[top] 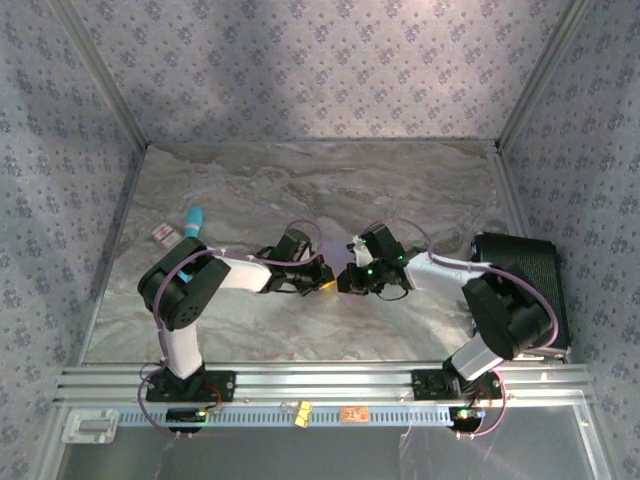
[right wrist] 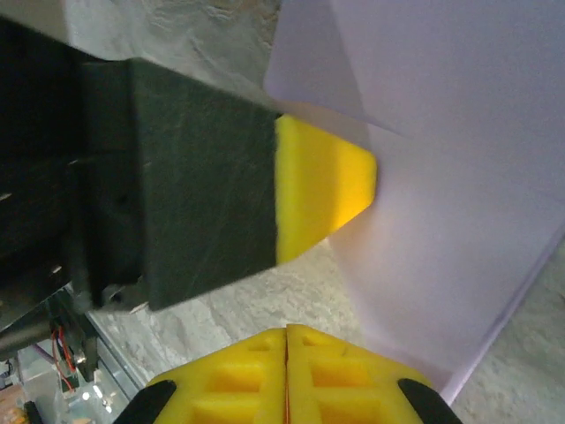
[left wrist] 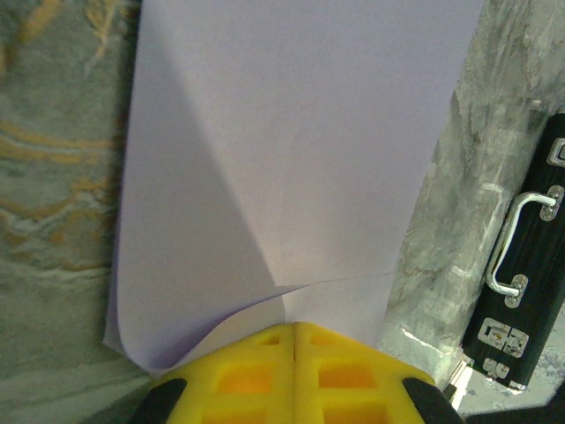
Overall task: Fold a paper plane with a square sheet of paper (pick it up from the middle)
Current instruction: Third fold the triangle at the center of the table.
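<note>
Marbled grey table (top: 300,190), patterned walls (top: 320,70), left hand (left wrist: 293,329) pinching lavender sheet (left wrist: 291,150), right hand (right wrist: 286,334) pressed together

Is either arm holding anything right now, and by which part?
The left fingers appear to pinch the purple paper at its curled near edge. The right fingers are shut; their hold is unclear.

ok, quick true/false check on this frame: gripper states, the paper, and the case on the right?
1. Both grippers have their fingers closed. True: the left gripper and the right gripper show no gap.
2. The square sheet of paper is already a slim pointed dart. False: it is a broad sheet, with one edge curled up at the left gripper.
3. A black case sits at the right side of the table. True.
4. The case has no handle. False: a metal handle is on it.
</note>
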Robot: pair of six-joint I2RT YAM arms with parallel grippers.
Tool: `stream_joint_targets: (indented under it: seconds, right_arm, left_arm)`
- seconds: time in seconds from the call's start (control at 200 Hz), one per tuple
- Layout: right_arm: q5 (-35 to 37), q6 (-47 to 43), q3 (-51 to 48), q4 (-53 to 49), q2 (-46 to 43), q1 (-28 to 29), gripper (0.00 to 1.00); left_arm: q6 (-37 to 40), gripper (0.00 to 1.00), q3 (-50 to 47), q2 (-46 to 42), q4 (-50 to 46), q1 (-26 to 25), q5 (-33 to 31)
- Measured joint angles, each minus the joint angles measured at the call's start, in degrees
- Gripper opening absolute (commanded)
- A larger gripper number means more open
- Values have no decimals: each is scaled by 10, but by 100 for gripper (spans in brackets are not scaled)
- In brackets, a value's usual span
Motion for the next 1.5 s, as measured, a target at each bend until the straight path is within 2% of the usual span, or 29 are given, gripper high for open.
stream_joint_targets:
  seconds: [0.195,0.365,0.88,1.179,1.504]
  right_arm:
    - [2,2,15,-1,46,3,8]
    - [9,4,-7,5,50,5,8]
    - [8,11,-94,23,-30,1,10]
    - [4,24,-84,-9,-85,-6,10]
    - [8,30,-10,12,15,-5,9]
  left_arm:
    - [0,2,0,0,0,0,0]
    - [0,2,0,0,0,0,0]
    - [0,2,-3,0,6,1,-2]
    - [0,2,-5,0,9,1,-2]
    - [0,3,-5,0,9,1,-2]
